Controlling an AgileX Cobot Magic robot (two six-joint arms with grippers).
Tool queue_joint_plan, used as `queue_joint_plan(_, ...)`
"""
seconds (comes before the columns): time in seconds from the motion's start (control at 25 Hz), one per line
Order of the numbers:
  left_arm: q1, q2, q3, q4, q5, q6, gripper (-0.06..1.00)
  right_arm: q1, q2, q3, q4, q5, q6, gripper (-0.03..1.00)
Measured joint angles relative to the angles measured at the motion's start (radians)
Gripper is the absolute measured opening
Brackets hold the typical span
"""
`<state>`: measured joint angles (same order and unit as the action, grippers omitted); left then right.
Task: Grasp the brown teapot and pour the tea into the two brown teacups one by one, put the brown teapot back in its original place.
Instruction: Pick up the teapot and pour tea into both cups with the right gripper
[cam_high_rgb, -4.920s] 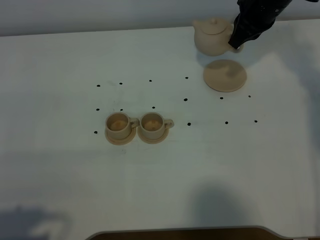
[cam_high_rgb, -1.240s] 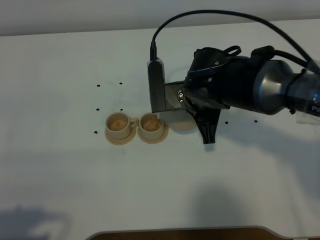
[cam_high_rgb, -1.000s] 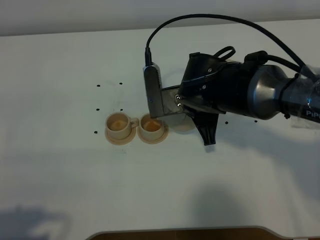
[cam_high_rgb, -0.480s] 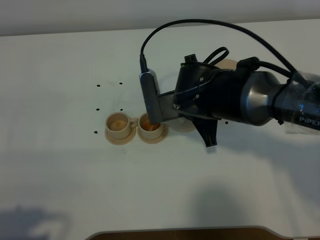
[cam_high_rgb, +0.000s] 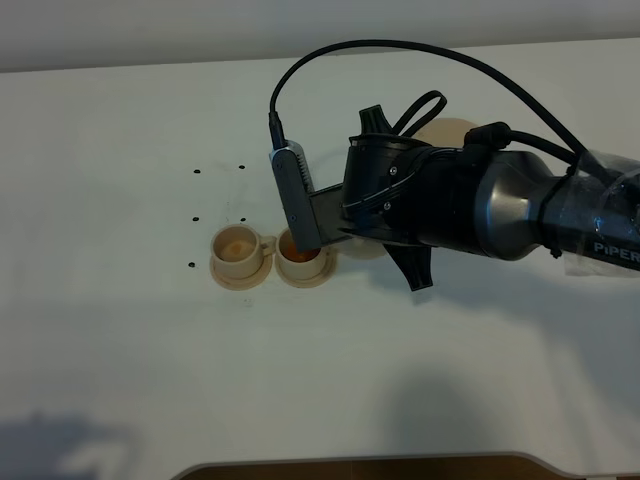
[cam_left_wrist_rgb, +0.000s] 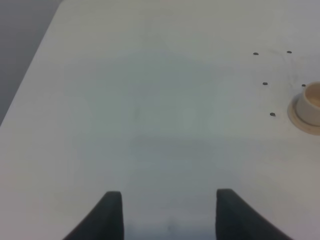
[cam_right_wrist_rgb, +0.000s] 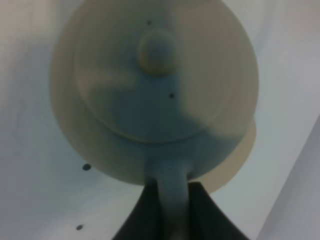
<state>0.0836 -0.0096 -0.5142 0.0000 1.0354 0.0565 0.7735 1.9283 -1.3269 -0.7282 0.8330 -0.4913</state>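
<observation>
While the right fingers (cam_right_wrist_rgb: 202, 212) are clamping the brown teapot (cam_right_wrist_rgb: 155, 100) by its loop handle, it is hanging above the counter (cam_high_rgb: 120, 350) just beside the right-hand teacup (cam_high_rgb: 298, 266); the left fingers (cam_left_wrist_rgb: 112, 215) are standing wide apart, holding nothing.

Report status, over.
Right gripper shut on teapot handle. Left gripper open, off aside. Teapot beside the nearer teacup, off its saucer. No obstruction seen.

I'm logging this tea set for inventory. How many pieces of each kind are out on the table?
Teapot: 1
Teacups: 2
Small saucers under the cups: 2
Large saucer: 1
Total: 6
</observation>
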Motion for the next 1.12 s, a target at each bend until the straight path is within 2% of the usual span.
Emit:
queue_joint_plan(0.48,0.0,0.0,0.0,0.0,0.0,-0.002,0.46,0.003,0.0,0.0,-0.071,-0.018,0.006,0.11)
queue_joint_plan(1.12,0.0,0.0,0.0,0.0,0.0,-0.001,0.46,0.024,0.0,0.0,-0.14,-0.029,-0.042,0.11)
